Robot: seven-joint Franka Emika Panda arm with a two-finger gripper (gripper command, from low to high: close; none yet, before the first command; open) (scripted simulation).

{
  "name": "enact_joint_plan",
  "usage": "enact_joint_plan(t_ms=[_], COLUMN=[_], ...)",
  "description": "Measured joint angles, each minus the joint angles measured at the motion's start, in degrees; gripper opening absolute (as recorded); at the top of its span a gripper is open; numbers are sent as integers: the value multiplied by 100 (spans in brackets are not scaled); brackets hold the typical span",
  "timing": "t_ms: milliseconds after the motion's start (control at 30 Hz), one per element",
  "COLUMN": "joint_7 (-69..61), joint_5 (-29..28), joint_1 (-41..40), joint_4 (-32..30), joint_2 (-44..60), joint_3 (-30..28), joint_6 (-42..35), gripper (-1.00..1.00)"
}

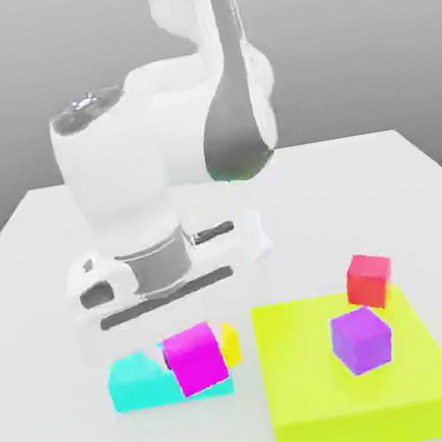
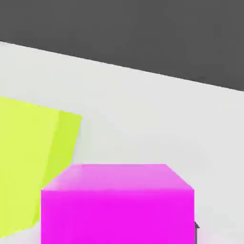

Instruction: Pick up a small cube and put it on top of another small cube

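the white robot arm (image 1: 166, 173) is bent low over the pale grey table (image 1: 27, 247), its hand down near the exterior view's lower left, and the small glossy magenta cube (image 1: 197, 359) sits right beneath that hand. the gripper (image 1: 190, 347) looks pinched narrow around it, jaws closed onto the cube's sides; in the hand view the magenta cube (image 2: 116, 202) sits close up under the camera, which fits a thing held between the jaws. it appears tilted a little and raised slightly against the flat cyan block (image 1: 140, 380) beside it, so i'd judge the grasp is made and the lift is just starting.

a small yellow cube (image 1: 229, 343) sits just behind the magenta one, touching or nearly so; i can't tell which.

the small plain red cube (image 1: 369, 279), the stacking target, rests at the far edge of the broad lime-green slab (image 1: 359, 415), well apart from the hand. a small purple cube (image 1: 362, 339) stands on the same slab nearer the front, so the carry should go over or behind it.

count: four small cubes, one each of magenta, yellow, red and purple; one cyan block; one lime slab; one arm.
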Motion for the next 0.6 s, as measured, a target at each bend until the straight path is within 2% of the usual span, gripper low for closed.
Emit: enact_joint_plan(t_ms=[300, 467, 500, 600], joint_7=[1865, 2098, 2120, 2120], joint_5=[-487, -586, -606, -606], joint_1=[1078, 1086, 1077, 1077], joint_4=[-1081, -1374, -1419, -1419], joint_2=[-1817, -1159, -972, -972], joint_3=[1821, 2139, 2161, 2161], joint_6=[-600, 360, 592, 592], gripper=[-100, -100, 100, 100])
